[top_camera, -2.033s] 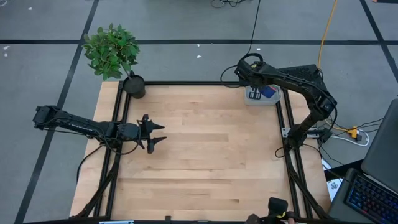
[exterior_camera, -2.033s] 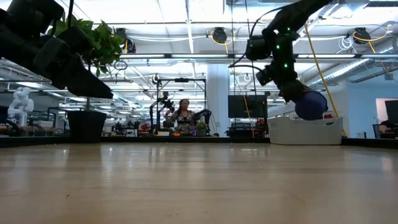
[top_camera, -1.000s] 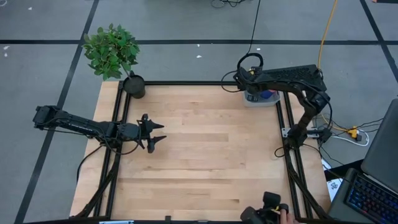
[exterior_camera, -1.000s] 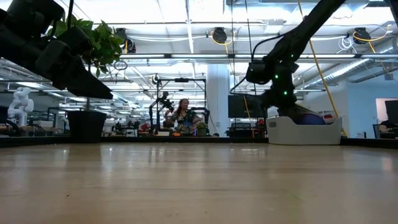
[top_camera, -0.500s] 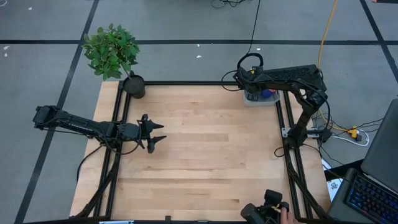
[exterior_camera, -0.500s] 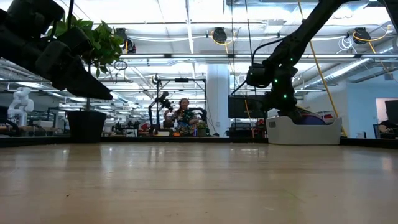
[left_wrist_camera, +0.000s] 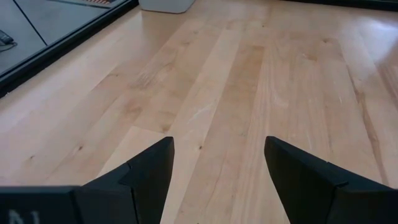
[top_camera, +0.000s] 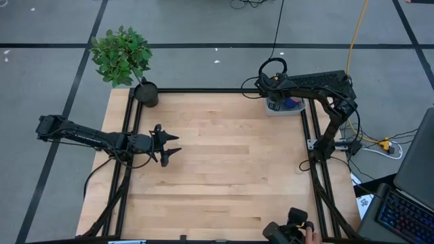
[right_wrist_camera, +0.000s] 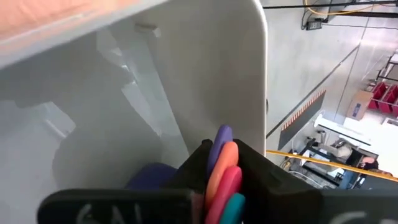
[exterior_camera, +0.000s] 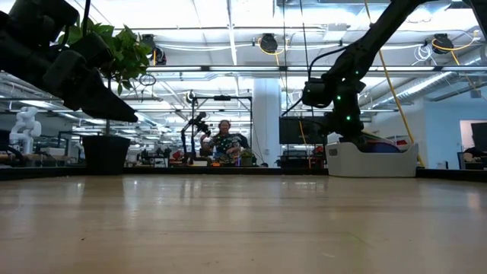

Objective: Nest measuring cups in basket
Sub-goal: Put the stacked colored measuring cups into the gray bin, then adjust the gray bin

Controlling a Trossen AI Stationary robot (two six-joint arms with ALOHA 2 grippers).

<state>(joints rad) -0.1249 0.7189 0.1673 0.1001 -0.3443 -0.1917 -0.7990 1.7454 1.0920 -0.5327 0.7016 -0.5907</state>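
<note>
Two arms share my pale wooden table, but only the right gripper is at work, sunk into the small light grey plastic basket at the far right corner. Its narrowly parted fingers pinch the flat handles of the stacked plastic measuring cups, handles lying along the fingers, bowls low inside, so I judge release comes next. Well apart near the left edge, the left gripper hovers wide and empty.

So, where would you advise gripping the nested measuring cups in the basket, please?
By the stacked flat handles, coming from above into the basket. The handles fan together between the right end effector fingers, while the bowls sit low against the wall.
</note>
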